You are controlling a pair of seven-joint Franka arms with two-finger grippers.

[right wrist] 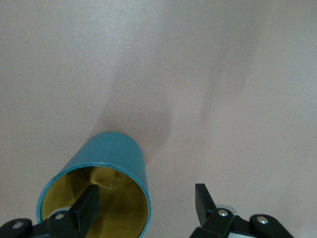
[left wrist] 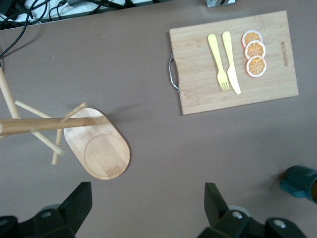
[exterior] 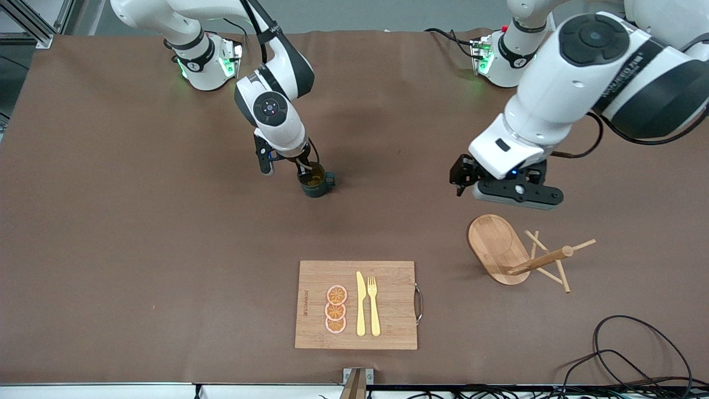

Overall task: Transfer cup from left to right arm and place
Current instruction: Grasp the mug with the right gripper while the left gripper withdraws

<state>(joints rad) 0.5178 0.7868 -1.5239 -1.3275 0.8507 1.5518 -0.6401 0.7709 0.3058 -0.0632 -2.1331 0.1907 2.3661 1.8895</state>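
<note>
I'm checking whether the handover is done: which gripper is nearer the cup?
Right. The right gripper is at the cup, one finger inside its rim. The left gripper hangs apart, empty, over the table above the wooden mug stand.

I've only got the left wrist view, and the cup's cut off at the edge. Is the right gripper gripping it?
Observer: No. The right gripper is open, one finger inside the cup, the other outside.
Operator: Is the cup standing?
Observer: Yes, upright on the table, handle toward the left arm's end.
Operator: And my left gripper?
Observer: Open, waiting over the table beside the rack, apart from the cup.
</note>
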